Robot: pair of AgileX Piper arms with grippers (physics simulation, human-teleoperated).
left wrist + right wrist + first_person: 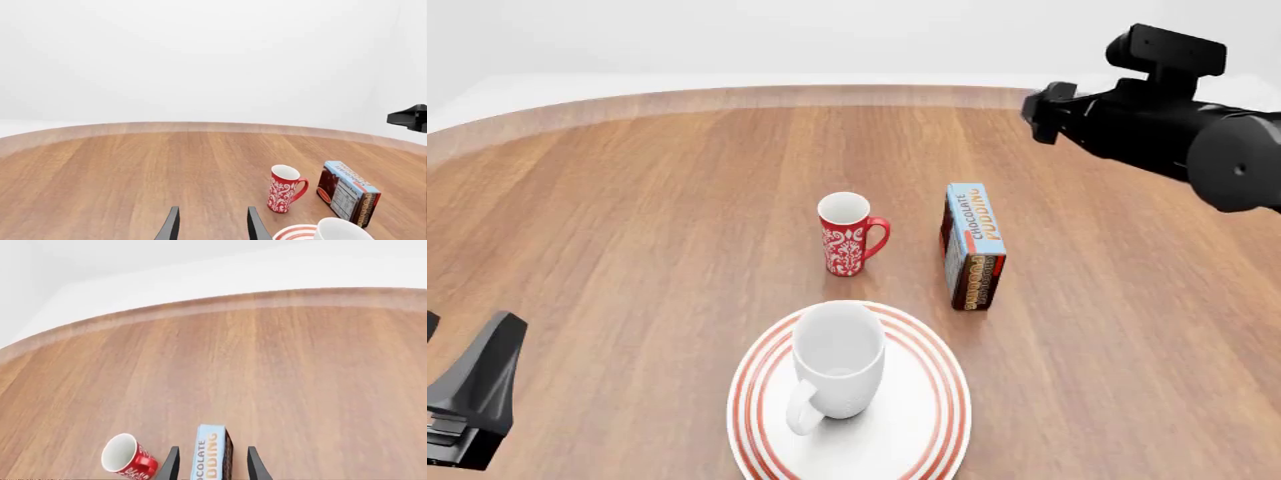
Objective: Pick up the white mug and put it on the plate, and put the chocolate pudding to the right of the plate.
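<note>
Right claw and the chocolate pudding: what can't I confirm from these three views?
- Right claw: only the finger tips show in its wrist view, cut by the frame edge; the front view shows the fingers at the upper right.
- Chocolate pudding: the wrist view's edge crops its lower part, but the front view shows it clear of the fingers.
- Left claw: likewise cropped, nothing between the tips.
- White mug: barely a sliver in the left wrist view.

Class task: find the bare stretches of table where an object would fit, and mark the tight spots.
Bare wood lies right of the plate, in front of the chocolate pudding, and across the table's left side. It is crowded between the red mug, pudding and plate; the white mug fills the plate.
</note>
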